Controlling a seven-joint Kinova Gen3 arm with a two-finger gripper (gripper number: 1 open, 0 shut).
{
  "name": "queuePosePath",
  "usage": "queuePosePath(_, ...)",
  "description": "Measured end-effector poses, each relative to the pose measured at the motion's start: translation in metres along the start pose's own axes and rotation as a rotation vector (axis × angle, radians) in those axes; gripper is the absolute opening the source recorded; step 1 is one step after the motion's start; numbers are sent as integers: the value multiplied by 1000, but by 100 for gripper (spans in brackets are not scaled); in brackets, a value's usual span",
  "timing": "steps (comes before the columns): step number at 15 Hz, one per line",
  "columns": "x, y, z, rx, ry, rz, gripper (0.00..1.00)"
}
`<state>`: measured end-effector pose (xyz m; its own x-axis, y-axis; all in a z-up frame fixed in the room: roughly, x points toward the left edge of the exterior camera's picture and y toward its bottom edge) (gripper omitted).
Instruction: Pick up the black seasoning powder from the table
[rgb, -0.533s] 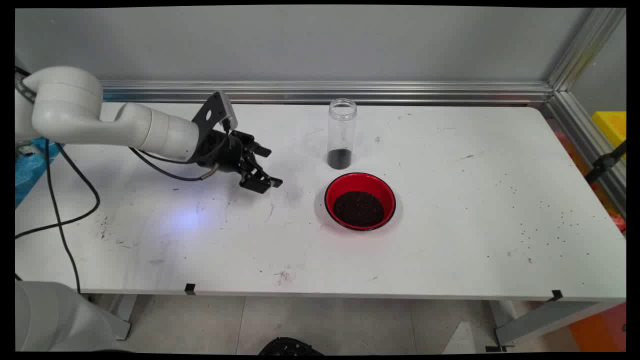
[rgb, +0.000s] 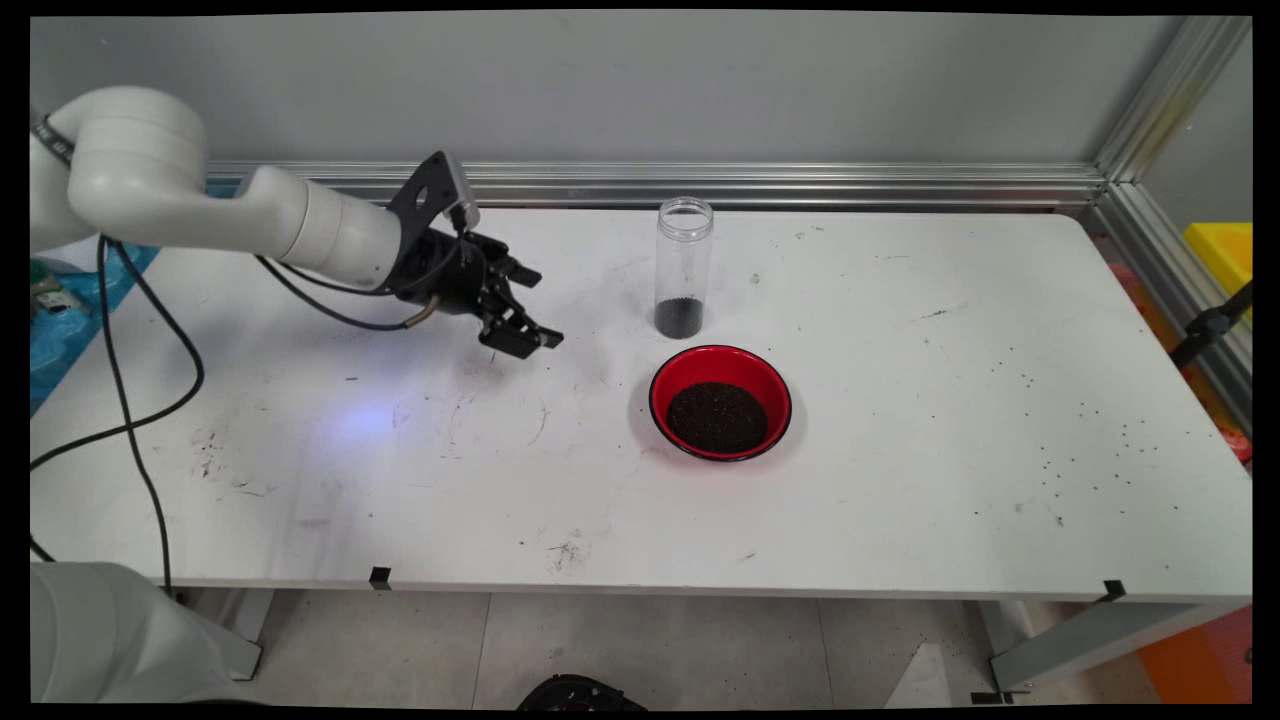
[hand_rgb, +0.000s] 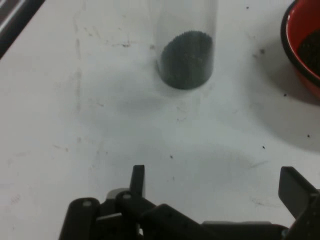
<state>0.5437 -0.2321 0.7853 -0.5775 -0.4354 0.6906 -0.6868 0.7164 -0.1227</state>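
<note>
My black gripper (rgb: 535, 305) hangs just above the white table (rgb: 900, 380), left of centre, open with nothing between its fingers. To its right stands a tall clear jar (rgb: 684, 266), upright and uncapped, with a layer of dark grains at its bottom. In front of the jar sits a red bowl (rgb: 720, 402) filled with the same dark grains. In the hand view the jar (hand_rgb: 186, 55) stands straight ahead, apart from the gripper (hand_rgb: 215, 185), and the bowl's rim (hand_rgb: 300, 45) shows at the upper right.
Black cables (rgb: 130, 400) hang from the arm over the table's left side. An aluminium rail (rgb: 700, 185) runs along the back edge and down the right side. Scattered dark grains (rgb: 1080, 440) lie on the table's right part.
The gripper has risen slightly and shifted toward the back of the table, still open. Jar and bowl have not moved.
</note>
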Motion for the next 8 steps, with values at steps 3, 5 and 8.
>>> queuePosePath(3, 9, -6, 6, -11, 8, 17, 100)
queuePosePath(5, 16, -11, 14, -28, 20, 32, 100)
queuePosePath(8, 23, -16, 21, -37, 40, 45, 100)
